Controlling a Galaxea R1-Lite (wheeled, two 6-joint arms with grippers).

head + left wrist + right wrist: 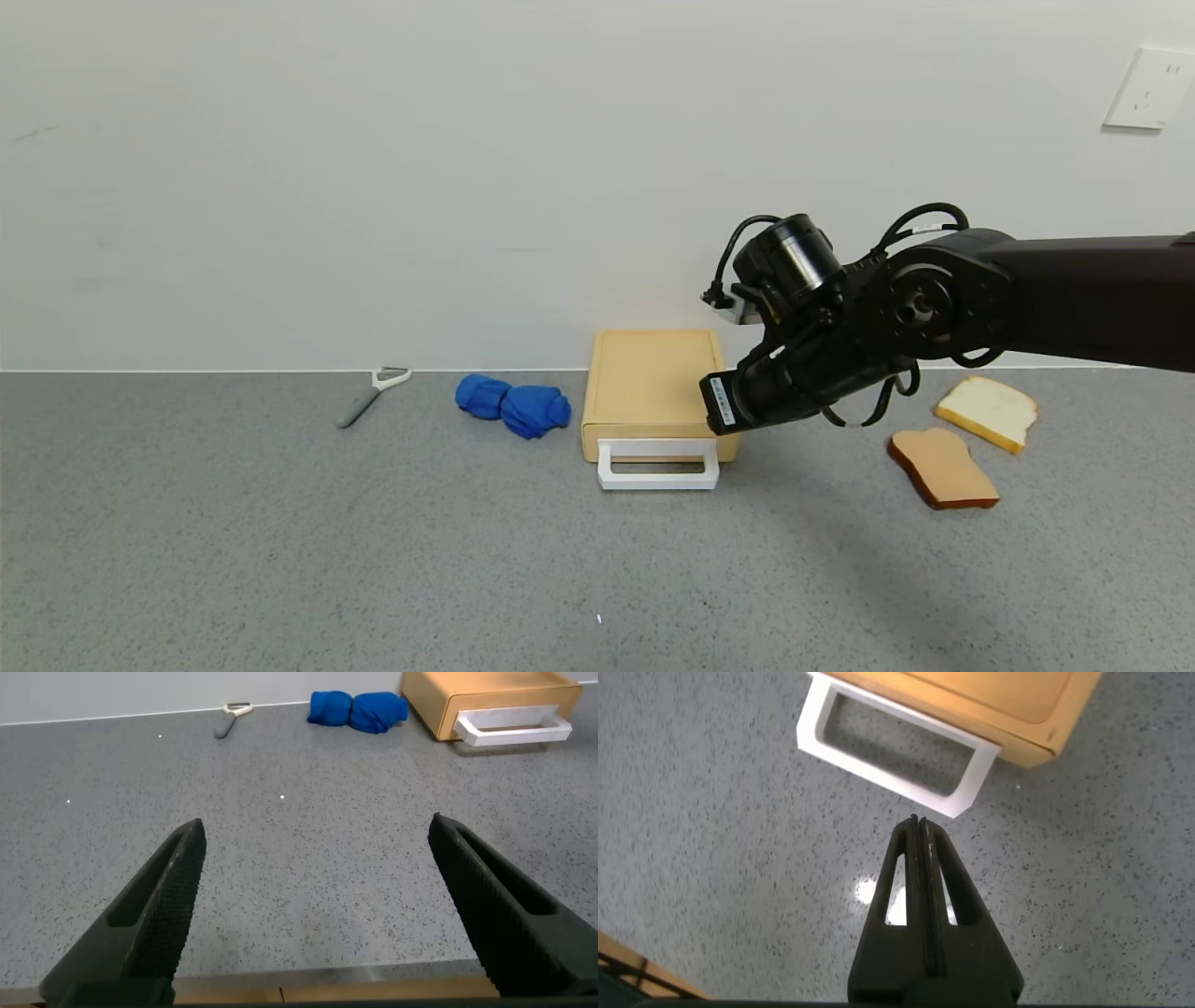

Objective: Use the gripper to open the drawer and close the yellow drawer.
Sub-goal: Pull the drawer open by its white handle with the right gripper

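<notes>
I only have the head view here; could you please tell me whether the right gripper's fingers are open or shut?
Observer: Shut. The right wrist view shows the right gripper with both fingers pressed together and nothing between them.
Operator: Thank you. Is it hooked through the handle's loop?
Observer: No. Its tip sits just outside a corner of the white handle, and the loop has nothing in it.
Operator: And where is the left arm, please?
Observer: The left wrist view shows the left gripper open over the counter, well away from the drawer.
</notes>
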